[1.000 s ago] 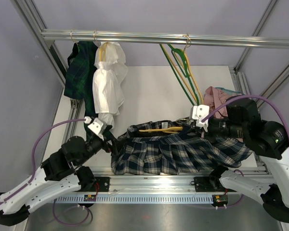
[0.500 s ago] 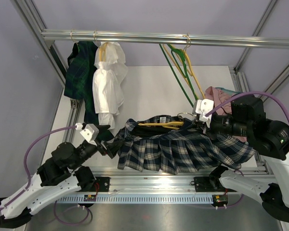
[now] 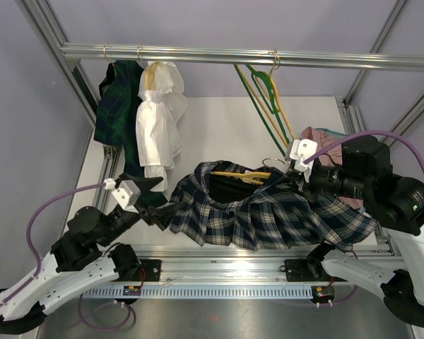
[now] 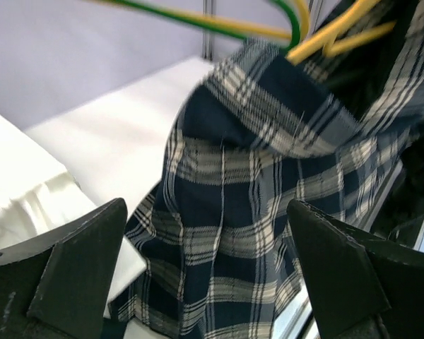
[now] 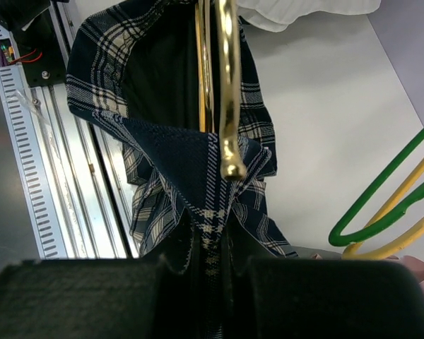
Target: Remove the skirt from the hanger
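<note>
A navy plaid skirt [image 3: 268, 219] hangs bunched above the table's near edge, with a gold hanger [image 3: 234, 175] still lying inside its waistband. My right gripper [image 3: 297, 181] is shut on a fold of the waistband and holds that end up. In the right wrist view, the hanger's [image 5: 222, 85] tip sits just past my right gripper [image 5: 212, 258], against the cloth [image 5: 162, 162]. My left gripper [image 3: 160, 207] stands open by the skirt's left hem. In the left wrist view, the plaid cloth [image 4: 268, 176] lies beyond my open left gripper [image 4: 206, 212], apart from both fingers.
On the rail [image 3: 219, 55] hang a dark green plaid garment [image 3: 116, 99], a white shirt [image 3: 157, 120], and empty green and yellow hangers [image 3: 268, 99]. A pink garment [image 3: 318, 141] lies at the back right. The aluminium frame rail [image 3: 226, 265] runs along the near edge.
My right gripper has risen and drawn the skirt up and to the right. My left arm has pulled back to the left, away from the skirt's left edge.
</note>
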Controlling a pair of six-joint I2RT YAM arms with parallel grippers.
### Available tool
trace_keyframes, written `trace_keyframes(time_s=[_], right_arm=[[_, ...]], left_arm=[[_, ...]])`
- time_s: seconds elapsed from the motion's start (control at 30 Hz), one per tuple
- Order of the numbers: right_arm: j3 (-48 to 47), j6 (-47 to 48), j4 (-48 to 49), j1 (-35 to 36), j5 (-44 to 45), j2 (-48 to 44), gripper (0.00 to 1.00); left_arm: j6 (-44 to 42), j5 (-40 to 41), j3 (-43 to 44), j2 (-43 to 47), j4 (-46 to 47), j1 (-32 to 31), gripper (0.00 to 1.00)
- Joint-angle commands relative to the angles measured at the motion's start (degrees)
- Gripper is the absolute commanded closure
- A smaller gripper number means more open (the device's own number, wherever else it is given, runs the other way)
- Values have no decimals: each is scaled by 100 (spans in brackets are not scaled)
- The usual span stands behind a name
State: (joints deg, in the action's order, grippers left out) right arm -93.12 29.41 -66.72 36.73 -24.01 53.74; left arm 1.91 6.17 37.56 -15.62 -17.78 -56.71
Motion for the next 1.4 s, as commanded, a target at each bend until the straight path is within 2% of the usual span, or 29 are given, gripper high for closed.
trace_keyframes(time_s=[0.0, 0.13, 0.23, 0.43, 0.5, 0.6, 0.67, 0.7, 0.73, 0.87, 0.93, 0.97, 1.0, 1.07, 1.17, 1.3, 1.37], right_arm=[[-153, -172, 862, -43, -69, -83, 100], [-364, -208, 845, -52, -182, -30, 100], [-470, -164, 748, -52, -271, 5, 100], [-488, -163, 669, -61, -367, -12, 100], [-470, -172, 669, -70, -394, -12, 100], [-426, -172, 660, -78, -342, -12, 100], [-444, -155, 669, -87, -245, -3, 100], [-470, -129, 660, -87, -114, -3, 100], [-514, -59, 660, -96, -17, 5, 100], [-873, 310, 459, -87, 344, 102, 100], [-936, 442, 327, -87, 266, 85, 100], [-953, 460, 222, -96, 213, 41, 100], [-953, 487, 177, -96, 117, 14, 100], [-945, 487, 142, -96, 116, -64, 100], [-953, 478, 221, -131, 221, -126, 100], [-910, 190, 519, -131, 457, -153, 100], [-971, -39, 861, -140, 756, -127, 100]], left_arm=[[-24, -185, 322, -151, 697, 28, 1], [-68, -424, 270, -871, 118, 19, 1], [-121, -293, 120, -1188, 152, 19, 1], [-130, 648, -47, -1874, 520, 19, 2], [-16, 824, -100, -2094, 696, 19, 10], [212, 850, -188, -2287, 1065, 28, 41], [397, 841, -275, -2323, 1127, 46, 68], [685, 1007, -319, -2323, 1093, 46, 97], [870, 1122, -346, -2306, 1023, 46, 100], [2249, 2007, -347, -2174, 207, 159, 100], [3268, 2168, -293, -2086, -549, 291, 100], [4003, 2143, -311, -1973, -760, 527, 100], [4332, 2055, -354, -1937, -1127, 668, 100], [4816, 1548, -468, -1840, -1271, 1089, 100], [4907, 1247, -714, -1778, -1141, 1206, 100], [4172, 859, -786, -1795, -517, 1206, 100], [3915, 824, -601, -1874, -612, 1206, 100]])
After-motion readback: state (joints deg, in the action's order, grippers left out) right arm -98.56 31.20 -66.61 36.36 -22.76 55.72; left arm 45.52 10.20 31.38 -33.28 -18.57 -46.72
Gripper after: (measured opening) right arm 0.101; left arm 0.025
